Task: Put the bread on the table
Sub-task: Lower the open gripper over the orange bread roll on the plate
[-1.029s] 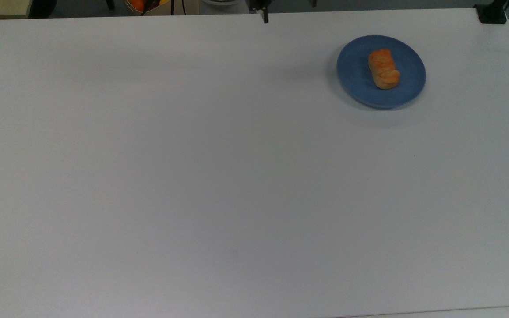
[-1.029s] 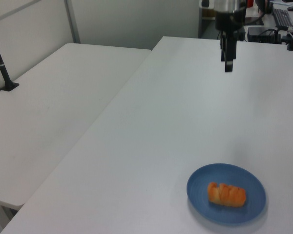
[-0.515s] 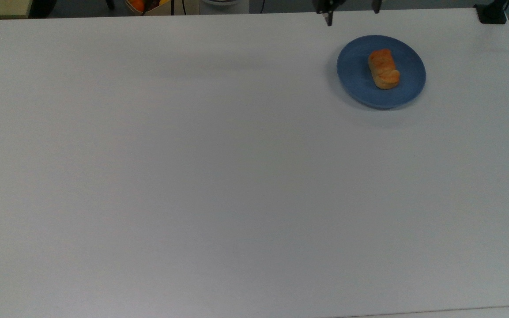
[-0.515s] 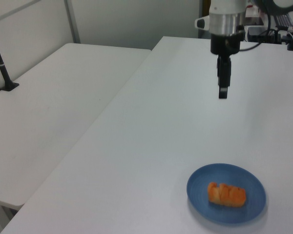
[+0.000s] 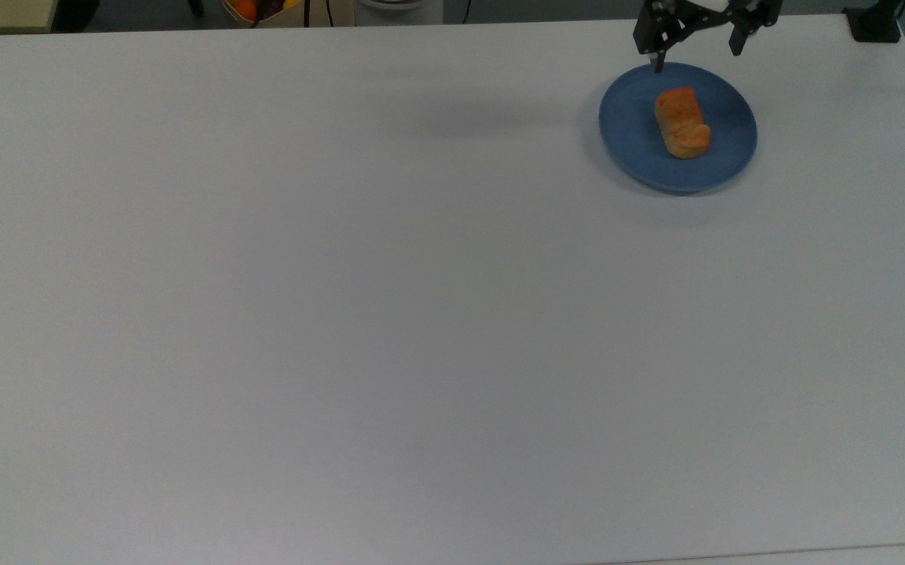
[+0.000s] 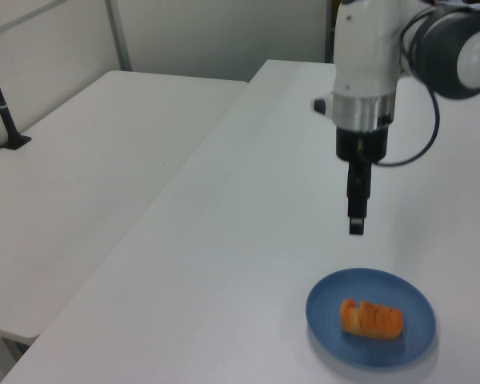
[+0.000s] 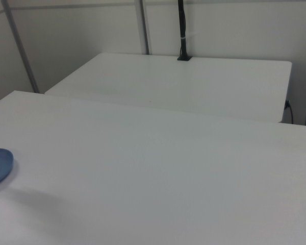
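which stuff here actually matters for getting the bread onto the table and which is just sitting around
Part of the job:
- bread, lying on the blue plate
- table, where it should end up
- gripper, open, above the plate's far rim in the top view

Just around:
- second white table
- black post

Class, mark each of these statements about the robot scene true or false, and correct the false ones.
1. The bread lies on the blue plate. True.
2. The gripper is shut on the bread. False: its fingers are spread and hold nothing, and it hangs above the plate's far rim in the top view.
3. The plate sits near the top view's right end of the table. True.
4. Two rolls lie on the plate. False: there is one.
5. In the left view, the bread touches the bare table. False: it rests on the plate.
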`<state>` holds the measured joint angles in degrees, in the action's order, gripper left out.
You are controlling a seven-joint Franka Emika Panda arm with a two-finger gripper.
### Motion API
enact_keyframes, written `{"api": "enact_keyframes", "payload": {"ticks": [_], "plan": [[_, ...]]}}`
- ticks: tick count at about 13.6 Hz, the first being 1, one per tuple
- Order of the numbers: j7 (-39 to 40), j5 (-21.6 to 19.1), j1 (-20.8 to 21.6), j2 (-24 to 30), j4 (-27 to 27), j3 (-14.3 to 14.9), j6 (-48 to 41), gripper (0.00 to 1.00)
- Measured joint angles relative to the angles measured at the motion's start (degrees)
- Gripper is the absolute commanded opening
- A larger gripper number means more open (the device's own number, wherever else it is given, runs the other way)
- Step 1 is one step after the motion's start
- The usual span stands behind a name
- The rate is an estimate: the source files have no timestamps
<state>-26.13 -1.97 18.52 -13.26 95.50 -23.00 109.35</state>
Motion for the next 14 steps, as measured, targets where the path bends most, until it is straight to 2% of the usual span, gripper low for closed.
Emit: {"api": "enact_keyframes", "payload": {"ticks": [8, 11, 14], "plan": [[-0.74, 3.56, 3.18, -6.50, 3.62, -0.50, 6.90, 1.00], [-4.15, 6.29, 4.43, -8.56, 4.38, -0.72, 7.65, 1.00], [-6.61, 6.74, 4.71, -9.82, 5.44, -0.92, 10.11, 1.00]]}}
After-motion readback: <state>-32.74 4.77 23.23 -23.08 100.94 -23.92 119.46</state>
